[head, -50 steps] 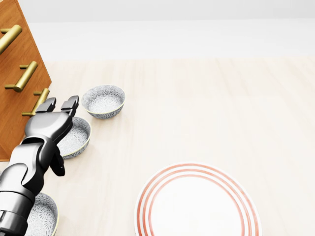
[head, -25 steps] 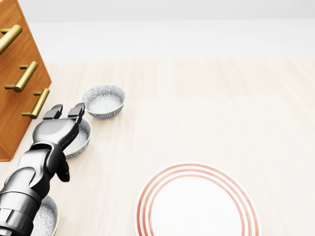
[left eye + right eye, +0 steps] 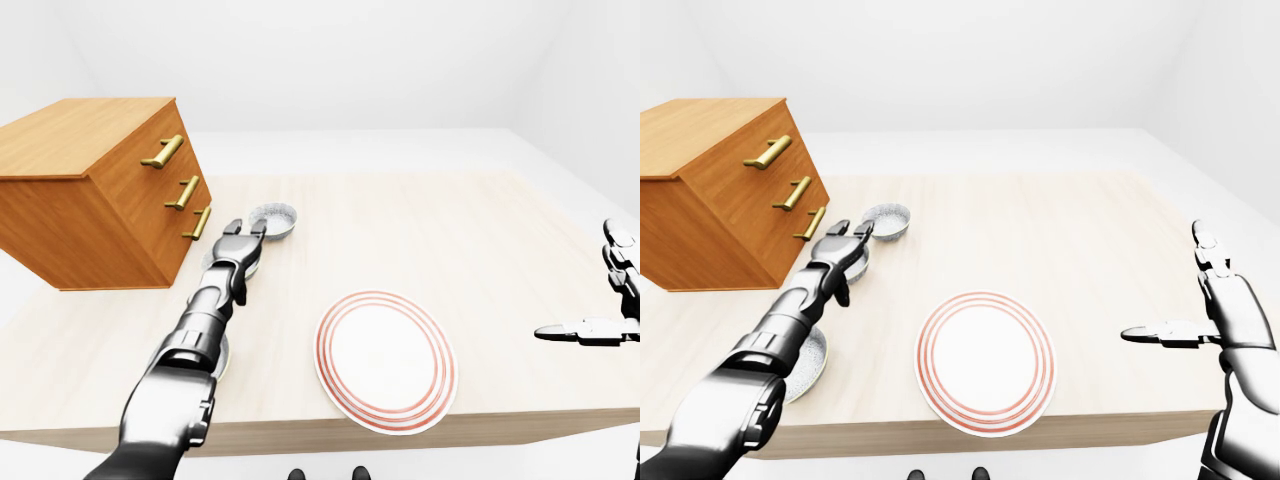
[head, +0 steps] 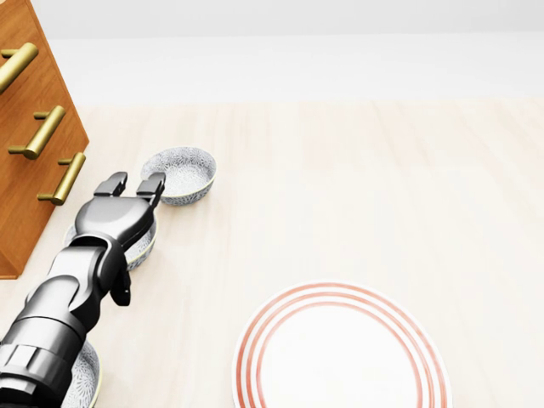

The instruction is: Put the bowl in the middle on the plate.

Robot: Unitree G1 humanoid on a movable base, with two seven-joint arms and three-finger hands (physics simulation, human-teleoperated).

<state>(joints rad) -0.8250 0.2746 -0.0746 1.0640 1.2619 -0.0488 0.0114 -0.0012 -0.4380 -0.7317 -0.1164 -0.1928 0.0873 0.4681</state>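
Observation:
Three patterned grey bowls stand in a column at the left of the head view. The middle bowl [image 4: 144,245] is mostly hidden under my left hand [image 4: 132,189], which hovers over it open, two fingers pointing at the upper bowl [image 4: 178,174] and the thumb hanging below. Only an edge of the lower bowl [image 4: 81,378] shows beside my forearm. The white plate [image 4: 340,353] with red rings lies at the bottom centre, bare. My right hand [image 3: 1185,300] is open, over the table's right part.
A wooden drawer chest [image 4: 34,127] with brass handles stands just left of the bowls. The light wooden table [image 4: 382,187] stretches to the right; its near edge runs just below the plate in the right-eye view.
My left hand has moved up and to the right, from the middle bowl's left side to directly over it, fingertips now near the upper bowl. Bowls and plate have not moved.

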